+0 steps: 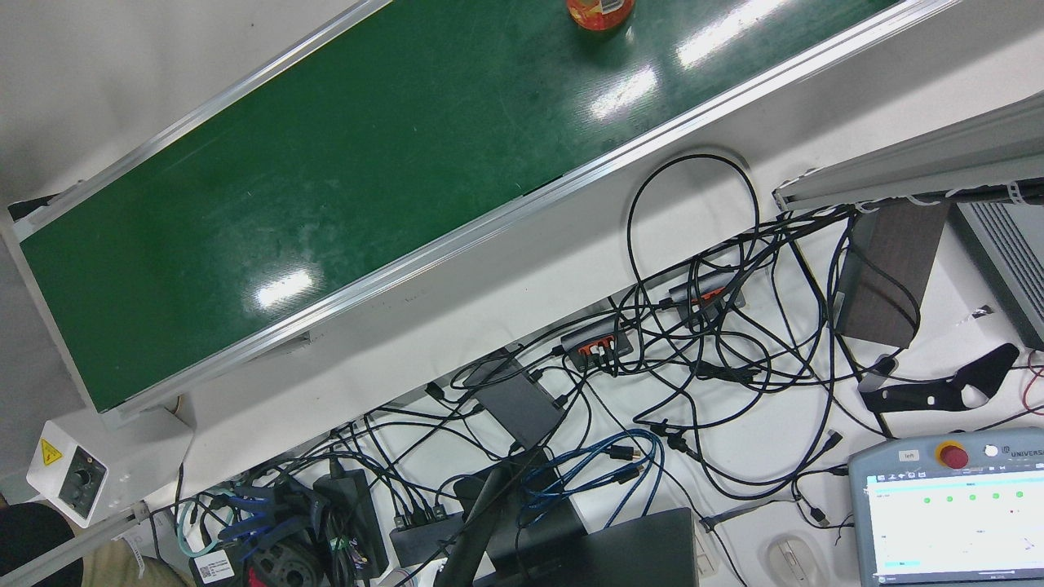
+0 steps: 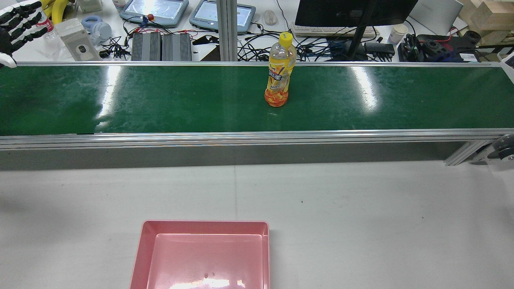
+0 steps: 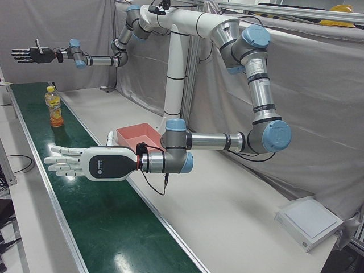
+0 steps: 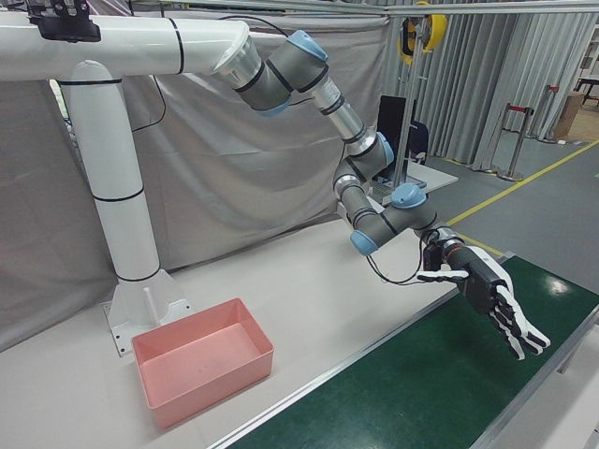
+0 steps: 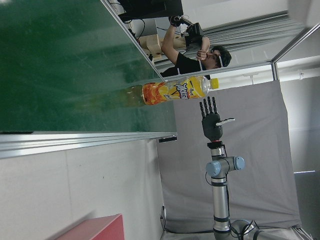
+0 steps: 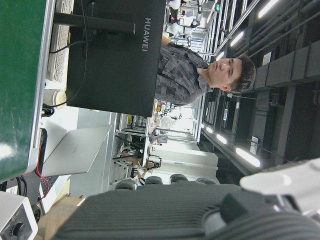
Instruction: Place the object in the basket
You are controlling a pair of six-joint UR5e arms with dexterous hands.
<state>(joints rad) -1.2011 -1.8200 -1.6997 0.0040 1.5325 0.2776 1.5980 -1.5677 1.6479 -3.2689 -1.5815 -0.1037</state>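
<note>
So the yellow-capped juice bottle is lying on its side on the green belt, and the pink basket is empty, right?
Not quite. The juice bottle stands upright on the green belt, as the rear view shows. The pink basket is indeed empty.

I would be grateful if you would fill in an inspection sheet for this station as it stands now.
Surface: green conveyor belt with a white table on the robot's side of it.
Job's things: orange drink bottle upright mid-belt; pink basket on the table, empty.
Clutter: nothing seen on the belt; a flat white box on the table.
Hands: left hand open, flat over the belt; right hand open over the belt; neither touches the bottle.
Cables: tangled black cables on the operators' desk beyond the belt; none on the belt.
Surroundings: monitor, teach pendants, a person behind the monitor.
</note>
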